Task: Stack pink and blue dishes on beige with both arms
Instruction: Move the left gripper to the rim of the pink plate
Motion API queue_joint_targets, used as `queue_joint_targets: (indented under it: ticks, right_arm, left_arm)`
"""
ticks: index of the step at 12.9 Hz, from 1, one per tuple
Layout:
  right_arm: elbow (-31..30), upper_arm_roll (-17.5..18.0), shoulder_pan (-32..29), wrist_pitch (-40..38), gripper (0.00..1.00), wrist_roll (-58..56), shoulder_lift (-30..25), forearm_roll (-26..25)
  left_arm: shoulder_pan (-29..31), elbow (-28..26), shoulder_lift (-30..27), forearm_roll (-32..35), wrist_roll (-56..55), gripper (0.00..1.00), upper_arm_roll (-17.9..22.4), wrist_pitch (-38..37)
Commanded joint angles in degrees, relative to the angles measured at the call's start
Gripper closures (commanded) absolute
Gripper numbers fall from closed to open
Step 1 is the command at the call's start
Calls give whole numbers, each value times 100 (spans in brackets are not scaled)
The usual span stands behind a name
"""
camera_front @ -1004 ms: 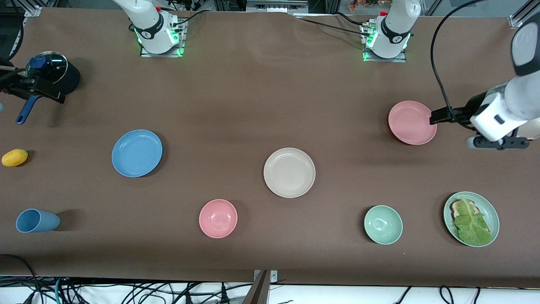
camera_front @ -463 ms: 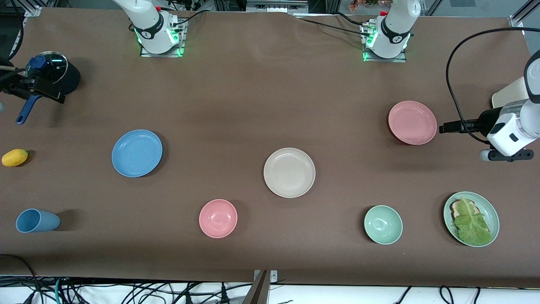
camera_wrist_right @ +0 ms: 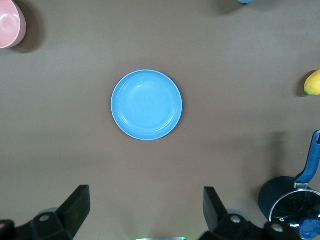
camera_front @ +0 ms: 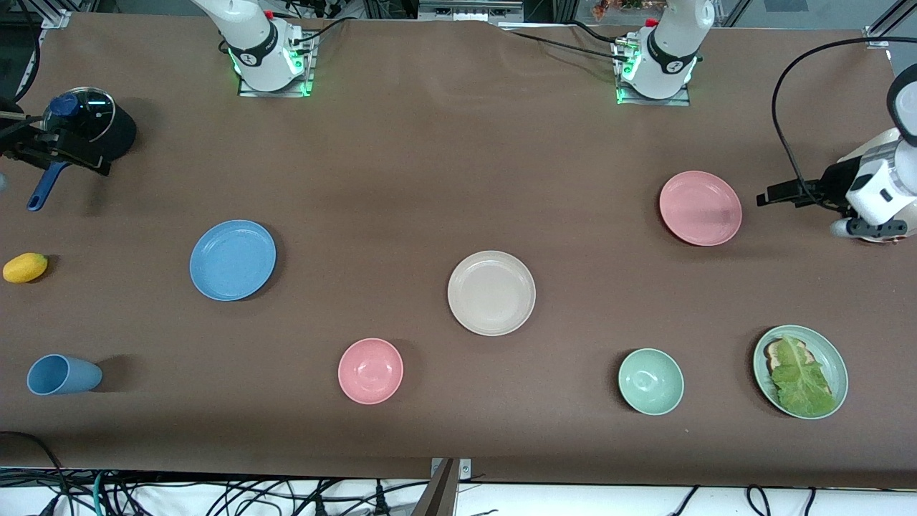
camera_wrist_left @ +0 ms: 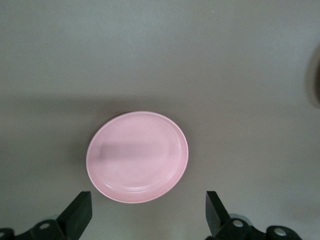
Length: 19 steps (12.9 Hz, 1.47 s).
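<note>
Brown table [camera_front: 444, 179], left tool [camera_front: 770, 195] wide open beside pink plate [camera_front: 700, 208], right tool [camera_wrist_right: 145, 212] open, empty

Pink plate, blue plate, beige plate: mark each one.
pink plate [camera_front: 700, 208], front view, middle of its flat base.
blue plate [camera_front: 233, 259], front view, middle of its flat base.
beige plate [camera_front: 491, 292], front view, middle of its flat base.

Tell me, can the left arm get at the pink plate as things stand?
Probably yes. The left gripper hangs open beside the pink plate, toward the left arm's end of the table, and nothing lies on or against the plate.
</note>
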Motion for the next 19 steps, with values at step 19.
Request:
queue_joint_targets:
  ticks: [19]
  right_arm:
    - [57,-9,0,-58,0,4,-21,-31]
  left_arm:
    - [508,-1312,1195,-1680,3983,0,432,2333]
